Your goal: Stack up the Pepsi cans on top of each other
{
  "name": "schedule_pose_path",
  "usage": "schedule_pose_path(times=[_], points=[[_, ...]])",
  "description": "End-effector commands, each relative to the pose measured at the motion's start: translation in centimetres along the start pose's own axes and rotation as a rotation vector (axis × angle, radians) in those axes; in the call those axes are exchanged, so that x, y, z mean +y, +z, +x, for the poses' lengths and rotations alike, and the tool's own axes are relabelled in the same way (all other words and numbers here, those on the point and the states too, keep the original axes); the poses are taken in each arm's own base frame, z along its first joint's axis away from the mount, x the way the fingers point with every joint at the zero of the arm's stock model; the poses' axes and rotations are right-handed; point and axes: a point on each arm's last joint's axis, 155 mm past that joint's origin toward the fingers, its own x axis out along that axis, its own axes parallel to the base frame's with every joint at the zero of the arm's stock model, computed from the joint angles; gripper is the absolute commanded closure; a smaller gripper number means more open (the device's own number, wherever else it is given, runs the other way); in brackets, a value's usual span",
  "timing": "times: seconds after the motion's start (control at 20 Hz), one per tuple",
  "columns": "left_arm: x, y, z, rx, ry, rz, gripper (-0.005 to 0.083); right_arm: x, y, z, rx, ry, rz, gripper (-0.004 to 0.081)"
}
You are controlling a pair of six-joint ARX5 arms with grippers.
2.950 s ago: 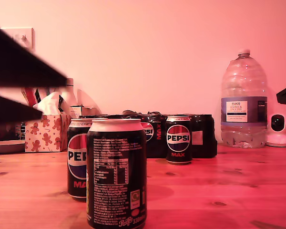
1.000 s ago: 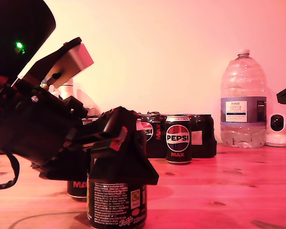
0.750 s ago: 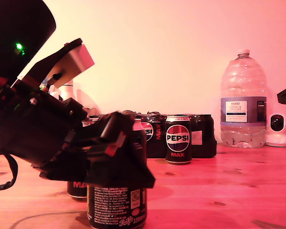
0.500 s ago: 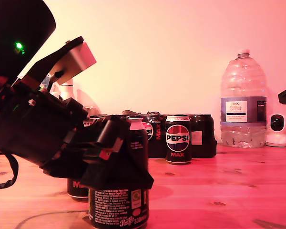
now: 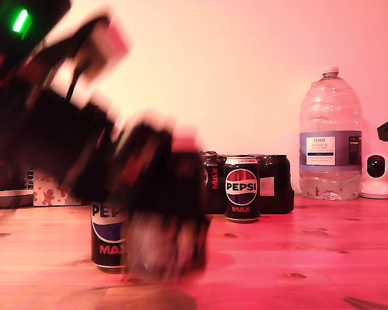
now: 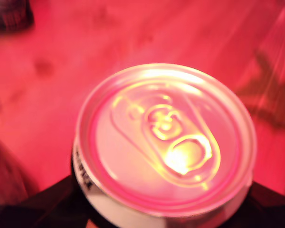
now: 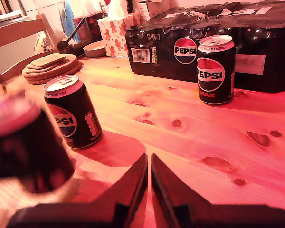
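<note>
My first gripper (image 5: 163, 197) is shut on a black Pepsi can (image 5: 165, 223), blurred and just off the wooden table (image 5: 297, 258). In the first wrist view that can's silver top (image 6: 164, 137) fills the picture, with dark fingers (image 6: 38, 209) at its sides. A second Pepsi can (image 5: 107, 236) (image 7: 71, 111) stands right behind it. A third can (image 5: 242, 188) (image 7: 214, 69) stands farther back, in front of the multipack. The held can shows blurred (image 7: 23, 142) in the second wrist view. My second gripper (image 7: 148, 175) is shut and holds nothing, low over bare wood.
A black shrink-wrapped Pepsi multipack (image 5: 275, 184) (image 7: 256, 42) stands at the back. A big water bottle (image 5: 330, 135) and a small white camera (image 5: 377, 175) are at the exterior view's right. A gingerbread tissue box (image 7: 115, 28), bowl (image 7: 96, 48) and cork mats (image 7: 50, 66) lie beyond the cans.
The first arm came in, closed on the nearest can and is now raising it off the table, blurred with motion. The can behind it shows more. The other things have not moved.
</note>
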Motion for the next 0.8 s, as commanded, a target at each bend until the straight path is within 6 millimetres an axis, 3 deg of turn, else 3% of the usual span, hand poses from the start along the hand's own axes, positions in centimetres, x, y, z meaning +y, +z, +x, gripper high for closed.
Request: schedule_pose_path(times=[0.0,0.15,0.3,0.6,0.75], points=[[-0.5,5.5,-1.2,-0.131,-0.008,0.037,0.0396,0.1,0.1,0.0,0.001,0.001,-0.003,0.0783],[0.0,8.3,-2.2,-0.157,0.013,0.086,0.0396,-0.1,0.2,0.0,0.0,-0.006,-0.003,0.0783],[2.1,10.1,-3.3,-0.158,0.069,0.107,0.0396,-0.3,0.2,0.0,-0.001,-0.018,-0.003,0.0783],[7.6,10.7,-6.1,-0.15,0.22,0.084,0.0396,-0.3,0.2,0.0,-0.001,-0.02,-0.003,0.0783],[9.4,11.1,-7.2,-0.165,0.267,0.064,0.0396,-0.3,0.2,0.0,-0.001,-0.021,-0.003,0.0783]])
